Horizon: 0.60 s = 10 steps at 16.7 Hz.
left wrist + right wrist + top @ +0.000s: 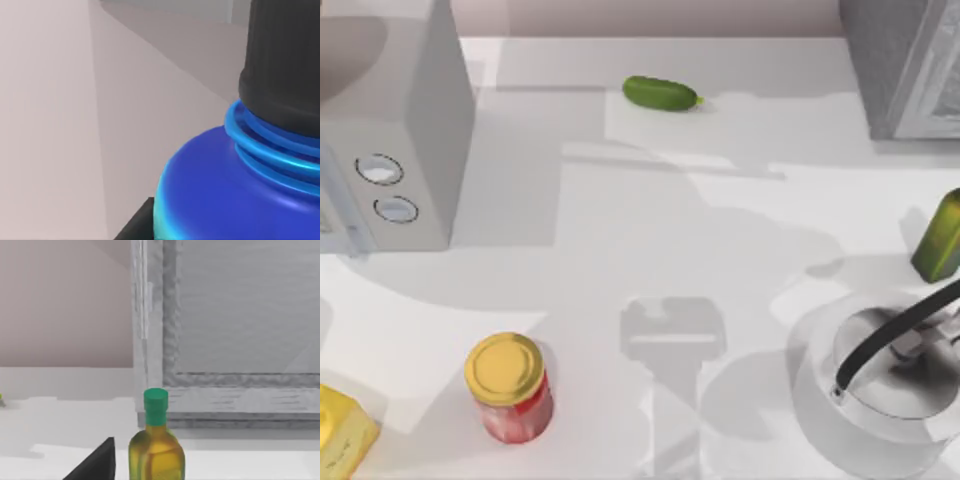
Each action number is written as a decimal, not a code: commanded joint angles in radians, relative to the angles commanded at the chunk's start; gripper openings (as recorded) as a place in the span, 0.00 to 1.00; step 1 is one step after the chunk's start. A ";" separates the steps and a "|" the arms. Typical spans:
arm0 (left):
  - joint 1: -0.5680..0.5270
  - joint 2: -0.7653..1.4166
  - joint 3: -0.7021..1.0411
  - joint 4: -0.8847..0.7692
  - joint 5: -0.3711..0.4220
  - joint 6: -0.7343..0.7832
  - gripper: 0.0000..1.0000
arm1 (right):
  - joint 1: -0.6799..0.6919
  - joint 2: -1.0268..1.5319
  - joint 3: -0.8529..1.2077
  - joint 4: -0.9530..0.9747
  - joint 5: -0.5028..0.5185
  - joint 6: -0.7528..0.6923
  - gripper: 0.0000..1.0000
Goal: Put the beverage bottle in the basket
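Observation:
The beverage bottle (235, 190) looms very close in the left wrist view, showing its dark blue shoulder, ribbed blue neck and black screw cap (282, 60). One dark finger (136, 224) of my left gripper lies against its side, holding it up in front of a pale wall. The basket (810, 400) sits at the table's front right, a wide white-grey bowl with a shiny inside and a black arched handle (895, 335). A gripper-shaped shadow (670, 340) falls on the table left of the basket. In the right wrist view a black finger (95, 465) of my right gripper shows.
An olive-green bottle (940, 235) (156, 450) stands just behind the basket. A red jar with a gold lid (510, 388) and a yellow block (340, 430) stand front left. A cucumber (662, 93) lies at the back. Grey boxes stand back left (390, 130) and back right (910, 60).

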 joint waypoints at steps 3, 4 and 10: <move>-0.025 -0.036 -0.079 0.093 -0.028 -0.061 0.00 | 0.000 0.000 0.000 0.000 0.000 0.000 1.00; -0.034 -0.049 -0.114 0.144 -0.039 -0.085 0.00 | 0.000 0.000 0.000 0.000 0.000 0.000 1.00; -0.090 -0.111 -0.333 0.506 -0.092 -0.241 0.00 | 0.000 0.000 0.000 0.000 0.000 0.000 1.00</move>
